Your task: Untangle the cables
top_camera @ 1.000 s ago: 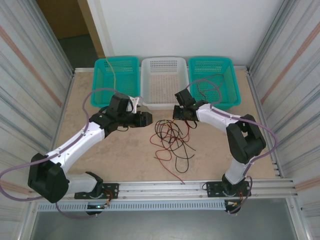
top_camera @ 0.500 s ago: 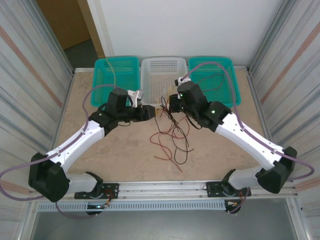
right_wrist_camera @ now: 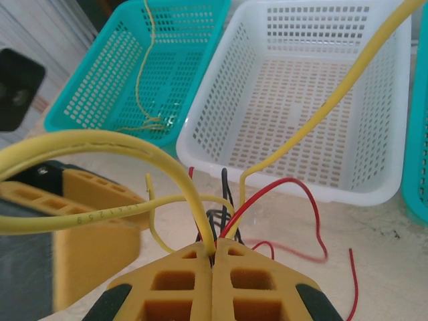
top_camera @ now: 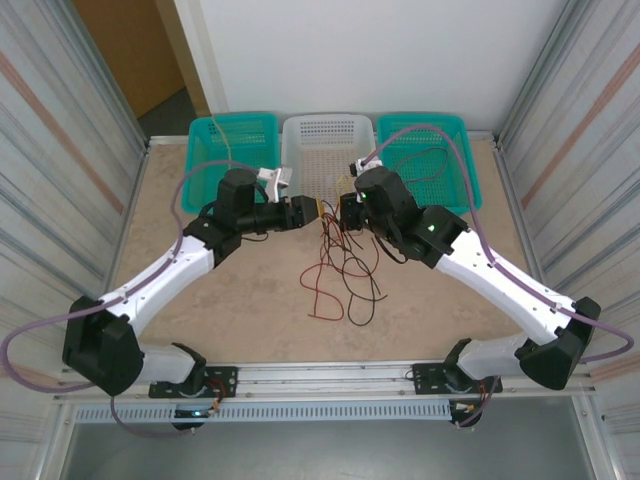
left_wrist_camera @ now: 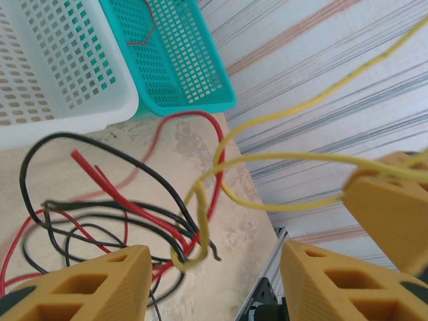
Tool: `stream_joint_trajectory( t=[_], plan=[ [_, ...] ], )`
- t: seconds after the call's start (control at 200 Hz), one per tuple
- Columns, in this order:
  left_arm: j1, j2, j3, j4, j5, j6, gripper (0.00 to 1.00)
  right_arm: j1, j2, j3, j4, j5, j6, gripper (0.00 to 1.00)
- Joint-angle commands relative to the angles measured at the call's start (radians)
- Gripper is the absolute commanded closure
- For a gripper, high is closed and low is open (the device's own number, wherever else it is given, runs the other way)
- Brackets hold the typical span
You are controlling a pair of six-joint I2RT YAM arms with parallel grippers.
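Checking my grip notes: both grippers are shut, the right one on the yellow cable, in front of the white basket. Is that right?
Not quite: the left gripper is open, and the left wrist view shows its fingers standing well apart. The rest holds: the right gripper is shut on the yellow cable, in front of the white basket.

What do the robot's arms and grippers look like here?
The left arm and right arm have white shells with black joints and bases; a lavender-grey hose loops along each. The left gripper and right gripper have orange-yellow fingers with rectangular moulded pockets.
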State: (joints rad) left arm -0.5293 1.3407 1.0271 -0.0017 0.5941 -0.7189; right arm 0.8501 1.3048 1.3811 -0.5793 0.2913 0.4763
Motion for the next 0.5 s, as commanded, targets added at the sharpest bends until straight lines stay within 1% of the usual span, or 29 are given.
stream_joint_trajectory(
  t=[0.0, 0.05, 0.12, 0.17, 0.23, 0.306, 0.401, 0.496],
  plan=[
    [0.011, 0.040, 0.034, 0.010, -0.001, 0.012, 0.50, 0.013, -0.007, 0.032, 0.009, 0.003, -0.017, 1.00],
    [0.014, 0.050, 0.030, 0.040, -0.002, -0.001, 0.55, 0.012, -0.011, 0.026, 0.009, -0.001, -0.015, 1.00],
    [0.018, 0.059, 0.020, 0.088, -0.002, -0.029, 0.69, 0.012, -0.020, 0.017, 0.010, 0.002, -0.008, 1.00],
    [0.022, 0.061, 0.009, 0.131, -0.006, -0.050, 0.81, 0.009, -0.027, 0.007, 0.012, 0.002, -0.002, 1.00],
    [0.026, 0.062, -0.003, 0.170, -0.015, -0.072, 1.00, -0.008, -0.039, -0.005, 0.008, 0.003, 0.021, 1.00],
    [0.033, 0.042, -0.044, 0.239, -0.039, -0.105, 1.00, -0.064, -0.070, -0.034, -0.003, -0.010, 0.079, 1.00],
    [0.053, -0.027, -0.151, 0.386, -0.103, -0.176, 1.00, -0.192, -0.134, -0.105, -0.006, -0.075, 0.177, 1.00],
    [0.092, -0.096, -0.271, 0.527, -0.185, -0.286, 1.00, -0.324, -0.198, -0.174, -0.015, -0.156, 0.253, 1.00]
  ],
)
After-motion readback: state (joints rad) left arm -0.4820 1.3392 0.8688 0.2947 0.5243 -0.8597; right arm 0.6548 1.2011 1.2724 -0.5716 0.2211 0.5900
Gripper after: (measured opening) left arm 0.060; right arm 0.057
